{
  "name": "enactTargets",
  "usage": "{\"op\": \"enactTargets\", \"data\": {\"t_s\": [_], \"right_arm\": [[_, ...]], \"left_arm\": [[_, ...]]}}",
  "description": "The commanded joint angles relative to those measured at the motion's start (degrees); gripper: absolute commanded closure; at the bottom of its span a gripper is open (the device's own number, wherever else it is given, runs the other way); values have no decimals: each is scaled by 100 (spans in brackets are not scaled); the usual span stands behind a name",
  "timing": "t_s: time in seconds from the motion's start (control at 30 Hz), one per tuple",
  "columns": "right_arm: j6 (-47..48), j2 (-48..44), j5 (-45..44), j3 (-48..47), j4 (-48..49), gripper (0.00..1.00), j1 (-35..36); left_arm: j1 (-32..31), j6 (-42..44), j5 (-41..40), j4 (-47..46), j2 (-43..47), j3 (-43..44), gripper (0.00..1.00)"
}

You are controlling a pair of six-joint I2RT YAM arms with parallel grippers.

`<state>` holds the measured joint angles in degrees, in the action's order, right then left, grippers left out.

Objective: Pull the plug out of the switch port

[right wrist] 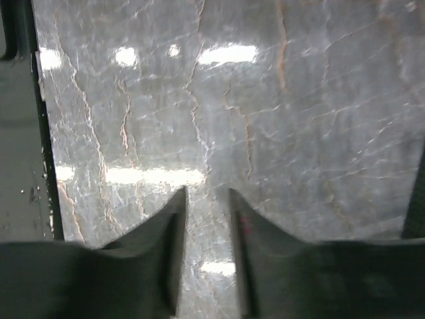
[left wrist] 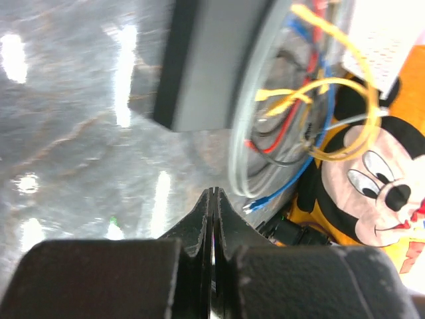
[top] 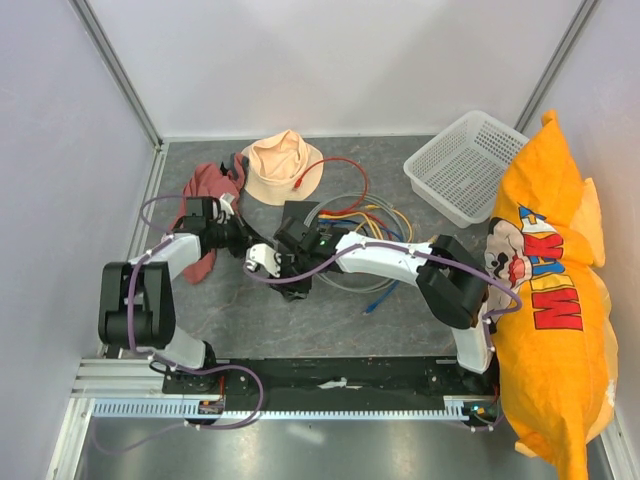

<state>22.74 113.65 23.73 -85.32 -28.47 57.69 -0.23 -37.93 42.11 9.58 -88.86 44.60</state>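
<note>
The switch (top: 297, 215) is a flat black box just below the peach hat, partly covered by my right wrist. In the left wrist view the switch (left wrist: 212, 60) fills the upper middle, with red, yellow, blue and grey cables (left wrist: 299, 113) bunched at its right side. I cannot make out the plug in its port. My left gripper (left wrist: 214, 194) is shut on nothing, low over the table and short of the box; from above the left gripper (top: 262, 252) points right. My right gripper (right wrist: 207, 194) hangs over bare table, jaws a narrow gap apart with nothing between; from above the right gripper (top: 292, 280) sits below the switch.
A peach hat (top: 280, 165) and a reddish cloth (top: 205, 185) lie at the back left. A loose red cable end (top: 300, 183) rests on the hat. A white basket (top: 465, 165) stands at the back right, and a big orange pillow (top: 550, 290) fills the right side.
</note>
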Motion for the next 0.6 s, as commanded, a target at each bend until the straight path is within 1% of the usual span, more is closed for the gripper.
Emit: {"op": "enactTargets", "data": {"t_s": [0.0,0.07,0.17,0.2,0.23,0.3,0.33,0.37,0.4,0.43,0.47,0.5,0.53,0.57], "right_arm": [[20,-263,-880,-265,-71,52,102],[98,-648,-1124,-318,8,50,-143],[-41,-879,-844,-424,-27,48,-767],[-42,-879,-460,-450,-79,47,-933],[-50,-775,-230,-485,-228,46,-1283],[-33,-547,200,-704,-430,43,-1628],[-68,-215,568,-862,-753,43,-1925],[-42,-29,902,-1238,-948,42,-2076],[2,130,1158,-1407,-1159,42,-2191],[37,349,1535,-1504,-1326,41,-2357],[107,421,1695,-1549,-1337,39,-2411],[351,465,1801,-1549,-1354,38,-2499],[449,579,1994,-1540,-1354,38,-2543],[529,632,2126,-1558,-1354,38,-2578]], "left_arm": [[14,-162,-132,-440,606,57,98],[14,-31,-98,-405,624,250,98],[14,119,43,-291,309,654,98],[14,172,61,-151,160,942,98],[5,233,96,59,-77,1102,96],[14,540,323,218,-298,1523,95],[14,672,385,446,-429,1691,94],[-3,952,499,509,-483,1849,93],[-21,1128,753,588,-527,2146,91],[-21,1470,807,719,-666,2306,86],[-21,1664,843,981,-737,2647,83],[-30,1858,834,1141,-816,2807,80],[-47,2260,791,1247,-887,2965,74],[-82,2438,721,1448,-1027,3237,71]]}}
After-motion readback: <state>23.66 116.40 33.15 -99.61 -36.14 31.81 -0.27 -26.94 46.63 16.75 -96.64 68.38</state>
